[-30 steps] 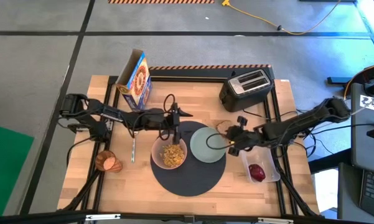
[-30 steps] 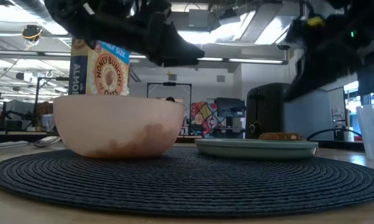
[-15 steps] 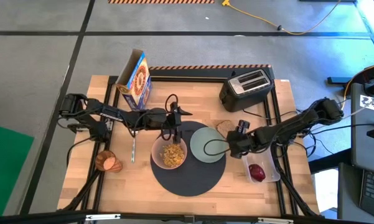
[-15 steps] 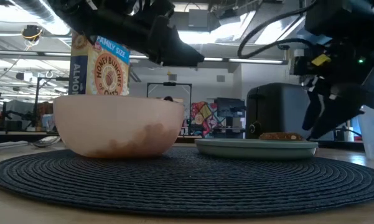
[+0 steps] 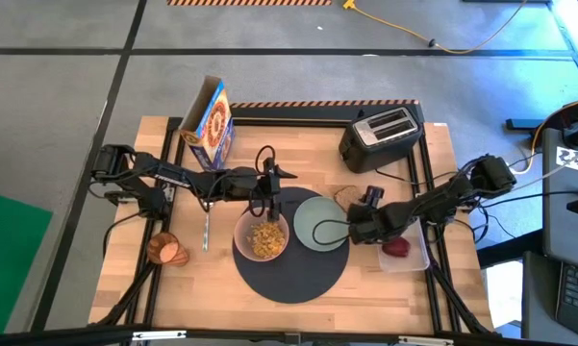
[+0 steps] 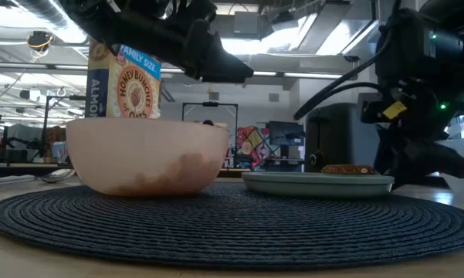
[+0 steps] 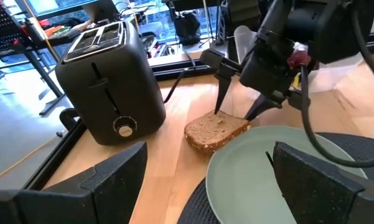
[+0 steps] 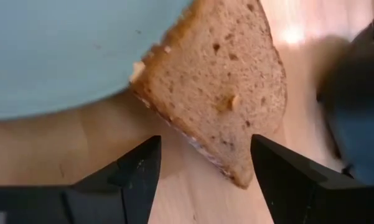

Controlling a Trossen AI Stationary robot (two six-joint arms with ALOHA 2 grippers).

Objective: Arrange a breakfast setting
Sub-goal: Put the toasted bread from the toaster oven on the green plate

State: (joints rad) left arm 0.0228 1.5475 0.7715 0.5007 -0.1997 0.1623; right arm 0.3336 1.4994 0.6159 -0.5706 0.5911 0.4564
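The toast slice (image 8: 221, 87) lies flat on the wood just past the far right rim of the pale green plate (image 5: 320, 223). My right gripper (image 8: 205, 180) is open, pointing down, one finger on each side of a toast corner; it also shows in the left wrist view (image 7: 239, 115). My left gripper (image 7: 211, 193) is open and empty, hovering above the far side of the pink bowl (image 5: 261, 238) of cereal. Bowl and plate rest on the round dark mat (image 5: 290, 264). The spoon (image 5: 206, 231) and the amber cup (image 5: 168, 251), on its side, lie left of the mat. The red fruit (image 5: 396, 247) sits in a clear tub. My right gripper stands open over the toast's edge (image 8: 193, 140) that faces away from the plate, fingers (image 7: 219, 99) pointing down from above. I cannot tell whether the fingertips touch the bread. The toast lies flat on the table.
The black toaster (image 5: 381, 135) stands at the far right, close behind the toast. The cereal box (image 5: 210, 125) stands at the far left. The clear tub (image 5: 409, 252) lies under my right arm by the right rail. Bare wood lies in front of the mat.
My right gripper has come down from above table height and moved toward the table's left, onto the toast beside the plate, opening wider. The red fruit now lies nearer the far end of its tub.
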